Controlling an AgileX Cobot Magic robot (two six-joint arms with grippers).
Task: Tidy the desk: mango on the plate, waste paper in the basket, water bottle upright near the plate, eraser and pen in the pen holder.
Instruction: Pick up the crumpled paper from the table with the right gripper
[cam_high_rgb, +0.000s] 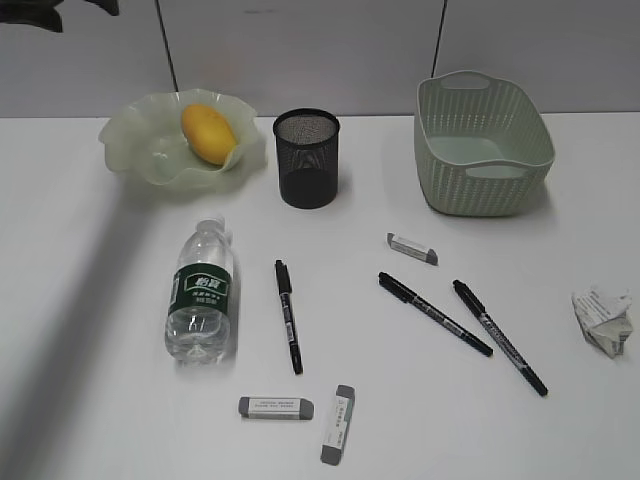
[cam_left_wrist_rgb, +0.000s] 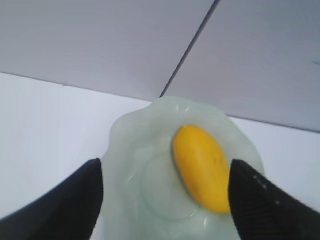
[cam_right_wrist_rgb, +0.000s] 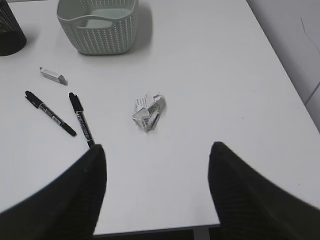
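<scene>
The desk (cam_high_rgb: 90, 400) looks matt white. At ten o'clock, a translucent, glossy plate (cam_high_rgb: 140, 150) bears a smooth-skinned mango (cam_high_rgb: 208, 133). The pen holder (cam_high_rgb: 307, 158) is black wire mesh; the basket (cam_high_rgb: 480, 145) woven-patterned plastic; the water bottle (cam_high_rgb: 201, 292) clear plastic; the waste paper (cam_high_rgb: 603, 320) crumpled.

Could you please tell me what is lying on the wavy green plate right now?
Only the mango lies on the plate, toward its right side in the exterior view. The dish around it looks bare; the patch beneath the fruit is covered.
</scene>
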